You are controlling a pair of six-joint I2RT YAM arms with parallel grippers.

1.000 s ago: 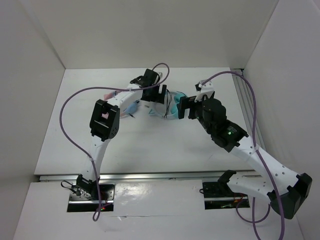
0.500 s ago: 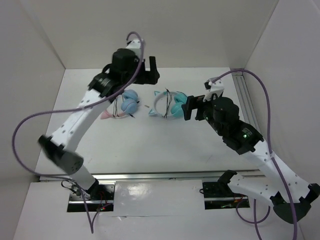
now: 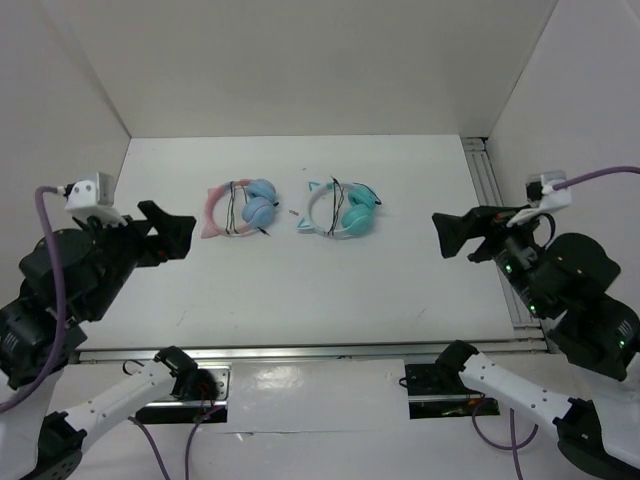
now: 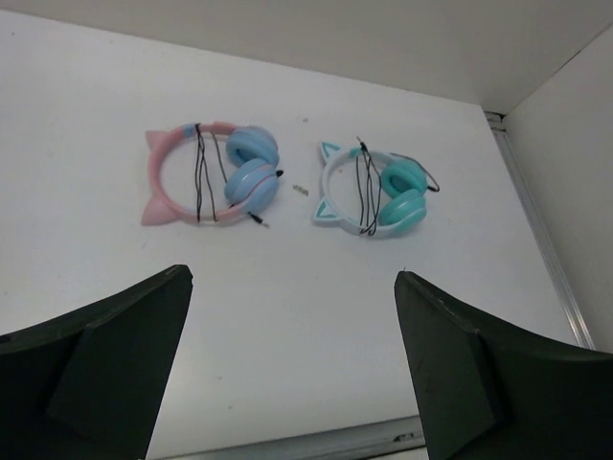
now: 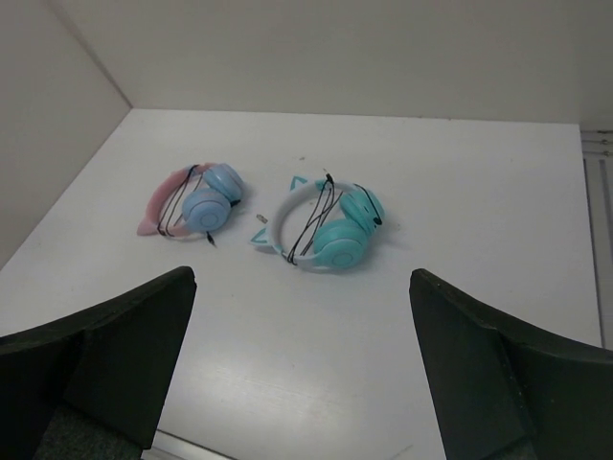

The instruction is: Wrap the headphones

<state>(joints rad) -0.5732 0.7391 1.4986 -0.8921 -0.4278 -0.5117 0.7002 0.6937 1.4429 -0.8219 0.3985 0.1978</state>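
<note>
The teal headphones [image 3: 340,211] lie flat on the white table at centre back, white-and-teal cat-ear headband to the left, thin black cable wound across the band. They also show in the left wrist view [image 4: 372,192] and the right wrist view [image 5: 324,228]. My left gripper [image 3: 172,232] is open and empty, raised at the left, far from them. It also shows in its own view [image 4: 292,356]. My right gripper [image 3: 455,232] is open and empty, raised at the right. It also shows in its own view [image 5: 302,359].
Pink-banded headphones with light blue earcups [image 3: 238,208] lie left of the teal pair, cable wound round them. A tiny speck [image 3: 293,212] lies between the two. White walls enclose the table on three sides. A metal rail [image 3: 487,190] runs along the right edge.
Both arms have pulled back from the headphones and risen, the left to the left side, the right to the right side. Both headphone pairs now lie uncovered on the table.
</note>
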